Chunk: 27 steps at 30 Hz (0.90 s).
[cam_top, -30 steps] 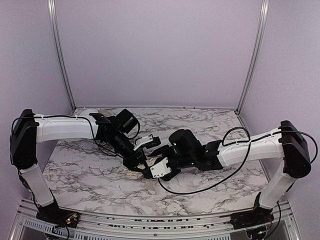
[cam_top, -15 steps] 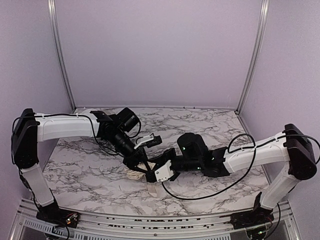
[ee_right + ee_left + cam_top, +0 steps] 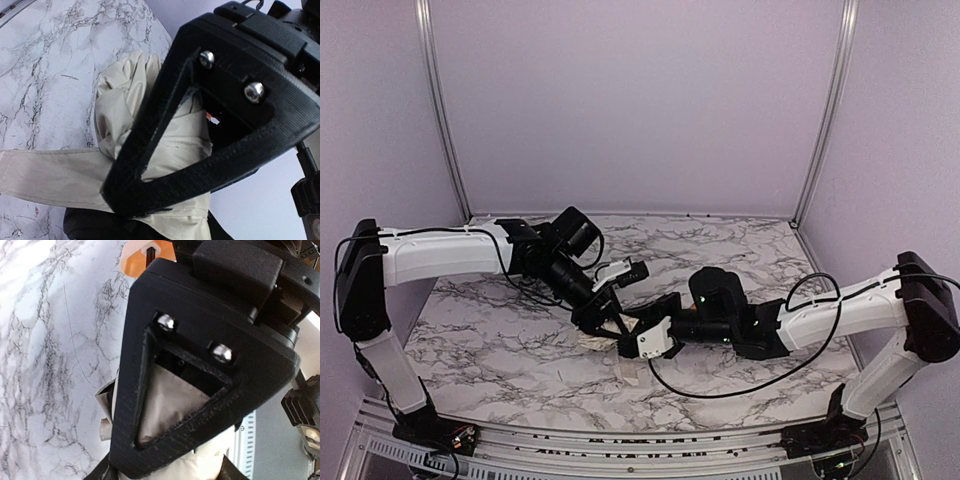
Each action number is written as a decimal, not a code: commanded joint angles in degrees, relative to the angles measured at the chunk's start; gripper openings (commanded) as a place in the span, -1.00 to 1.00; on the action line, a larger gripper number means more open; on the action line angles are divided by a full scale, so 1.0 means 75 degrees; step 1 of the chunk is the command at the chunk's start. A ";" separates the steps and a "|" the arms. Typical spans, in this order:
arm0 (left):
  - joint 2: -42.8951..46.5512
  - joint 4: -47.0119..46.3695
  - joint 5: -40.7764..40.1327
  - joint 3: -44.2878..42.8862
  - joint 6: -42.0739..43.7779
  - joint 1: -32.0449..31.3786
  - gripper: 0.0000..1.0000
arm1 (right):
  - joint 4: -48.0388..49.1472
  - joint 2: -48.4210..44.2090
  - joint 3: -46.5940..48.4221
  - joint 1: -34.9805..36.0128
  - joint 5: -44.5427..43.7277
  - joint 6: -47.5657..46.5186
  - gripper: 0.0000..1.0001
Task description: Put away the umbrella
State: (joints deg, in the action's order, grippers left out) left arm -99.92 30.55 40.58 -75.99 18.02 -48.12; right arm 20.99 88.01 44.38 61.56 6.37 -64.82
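Left tool [image 3: 607,326] opening at the umbrella [image 3: 125,100], close to bunched cream fabric. Right tool [image 3: 633,346] clamped on the same bundle, just beside. Strap [image 3: 45,175] hangs above counter [image 3: 490,350].

**Top external:** a fixed camera above and behind the arm bases. It tilts down over the near edge of the marble desk [image 3: 490,350] toward the far edge and the back wall. This is the most distant view, and it shows both arms whole.

**Left wrist:** a wrist-mounted camera aimed along the black left finger [image 3: 150,305] at very close range. The finger fills most of the frame, and desk surface shows only at the left.

**Right wrist:** equally close, set behind the black right finger [image 3: 225,160], with desk surface at upper left.

**Shared field:** the cream umbrella [image 3: 592,343] fabric lies toward the middle of the near edge and appears in all three views. Each wrist view sees it through and around its finger's triangular opening.
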 commanded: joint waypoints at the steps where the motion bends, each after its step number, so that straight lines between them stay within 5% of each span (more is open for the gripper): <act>1: 0.0524 -0.1593 -0.1129 0.0150 -0.0478 0.0003 0.16 | 0.1601 -0.0434 0.0182 0.0064 -0.0324 0.0266 -1.00; 9: 0.1672 -0.3194 -0.1521 0.1114 -0.0561 0.0017 0.54 | 0.2033 -0.0329 -0.0029 0.0242 -0.1254 -0.0777 -1.00; 13: 0.1658 -0.3156 -0.1262 0.1178 -0.0441 0.0017 0.53 | 0.2474 -0.0178 -0.0121 0.0391 -0.1766 -0.1263 -1.00; 17: 0.1402 -0.2661 -0.1248 0.1165 -0.0264 0.0017 0.26 | 0.3128 -0.0265 -0.0313 0.0446 -0.2053 -0.1393 -1.00; 27: 0.1097 -0.2557 -0.1512 0.1536 0.0204 -0.0006 0.46 | 0.4089 -0.0597 -0.0568 0.0469 -0.2111 -0.1397 -1.00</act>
State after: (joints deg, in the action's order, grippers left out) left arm -88.88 10.07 32.47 -65.06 17.93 -48.49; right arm 38.63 87.09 38.26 64.60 -8.29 -75.61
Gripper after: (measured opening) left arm 0.724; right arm 0.350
